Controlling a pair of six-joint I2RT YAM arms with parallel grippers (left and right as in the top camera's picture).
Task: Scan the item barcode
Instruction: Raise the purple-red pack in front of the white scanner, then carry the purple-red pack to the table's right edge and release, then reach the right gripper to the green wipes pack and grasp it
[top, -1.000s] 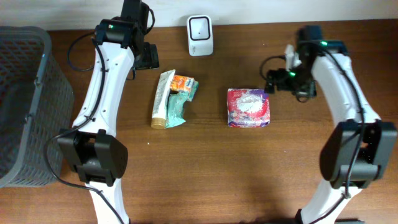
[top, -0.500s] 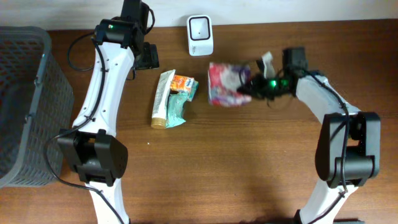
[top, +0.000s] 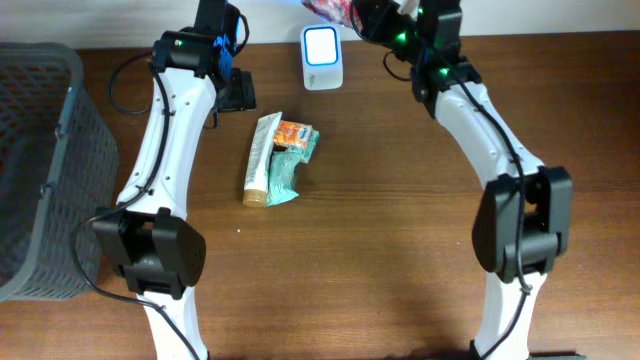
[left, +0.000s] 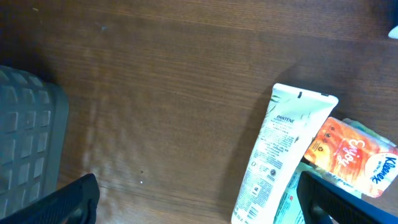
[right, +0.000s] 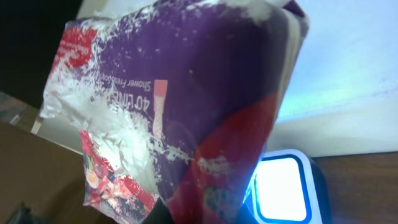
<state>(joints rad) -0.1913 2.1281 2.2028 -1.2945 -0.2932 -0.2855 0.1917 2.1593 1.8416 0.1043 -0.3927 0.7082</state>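
- At the tabletop's (top: 400, 230) left edge the basket (top: 35, 150) forms a wall.
- Left of centre lie the tube (top: 261, 158) and packets (top: 292, 131); bare wood to their right.
- Just beyond the scanner (top: 322, 57) hangs the pack (top: 332, 8), leaving it in view from above.

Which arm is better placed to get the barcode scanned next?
Right: the right hand grips the purple pack by the lit scanner; the left hand is open and empty, over the tube.
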